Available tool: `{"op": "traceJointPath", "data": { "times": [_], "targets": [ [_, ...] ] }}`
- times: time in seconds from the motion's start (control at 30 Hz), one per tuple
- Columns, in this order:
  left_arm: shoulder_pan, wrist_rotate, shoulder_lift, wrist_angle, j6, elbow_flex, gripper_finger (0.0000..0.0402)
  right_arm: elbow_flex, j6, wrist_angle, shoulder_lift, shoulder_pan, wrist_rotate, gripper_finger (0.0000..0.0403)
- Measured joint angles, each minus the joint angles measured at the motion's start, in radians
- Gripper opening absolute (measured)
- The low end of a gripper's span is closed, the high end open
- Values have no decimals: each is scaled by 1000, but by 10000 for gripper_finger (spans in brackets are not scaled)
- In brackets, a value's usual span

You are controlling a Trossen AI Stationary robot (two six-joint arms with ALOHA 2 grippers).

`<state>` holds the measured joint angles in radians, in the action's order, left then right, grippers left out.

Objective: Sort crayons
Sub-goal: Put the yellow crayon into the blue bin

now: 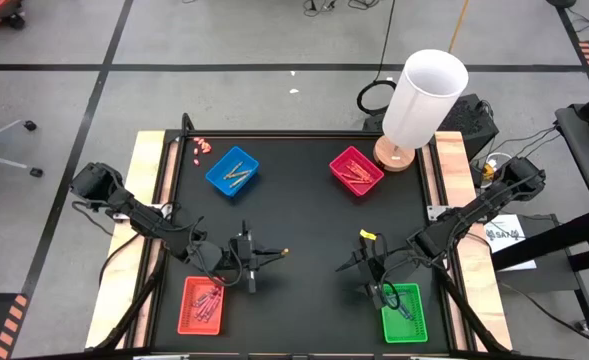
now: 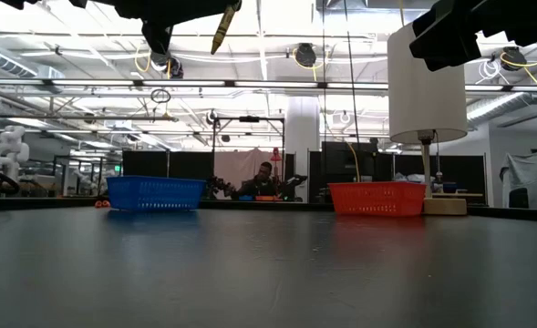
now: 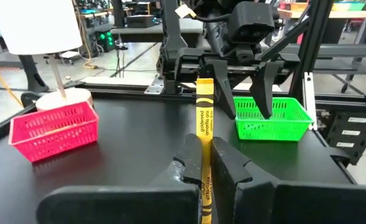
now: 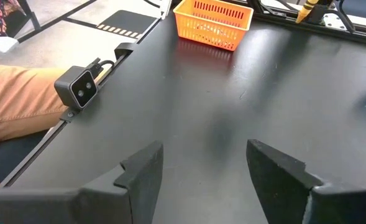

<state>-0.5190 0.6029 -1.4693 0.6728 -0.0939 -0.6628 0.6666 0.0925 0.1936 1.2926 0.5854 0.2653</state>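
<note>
Upright yellow crayon [image 3: 204, 134], paper-wrapped

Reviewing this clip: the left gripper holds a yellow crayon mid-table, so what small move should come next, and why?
Probably carry it toward the blue tray, which seems to hold similar yellowish crayons. The left gripper is shut on the yellow crayon, raised off the table; the right gripper hangs open.

Black table [image 1: 304, 225] carries four trays [image 1: 232, 171] and a lamp [image 1: 419, 105].

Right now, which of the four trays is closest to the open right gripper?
The green tray, at the table's near right corner. The right gripper hangs just beside it; the red, blue and magenta trays lie farther off.
</note>
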Motion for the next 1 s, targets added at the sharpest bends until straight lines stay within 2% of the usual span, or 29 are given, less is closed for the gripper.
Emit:
{"op": "traceJointPath", "data": {
  "times": [0.07, 0.3, 0.57, 0.77, 1.0],
  "targets": [
    [0, 0, 0, 0, 33, 0, 8, 0, 0, 0, 0, 0, 0, 215],
    [0, 0, 0, 0, 332, 0, 9, 0, -4, 0, 0, 0, 0, 215],
    [0, 0, 0, 0, 541, 0, 9, 0, -7, -3, 0, -1, 0, 215],
    [0, 1, 0, -2, 770, 0, 8, 0, -8, -3, 0, -1, 0, 215],
    [1, 1, 0, -1, 863, 0, 8, 0, -8, -3, 0, -1, 0, 215]
  ]
}}
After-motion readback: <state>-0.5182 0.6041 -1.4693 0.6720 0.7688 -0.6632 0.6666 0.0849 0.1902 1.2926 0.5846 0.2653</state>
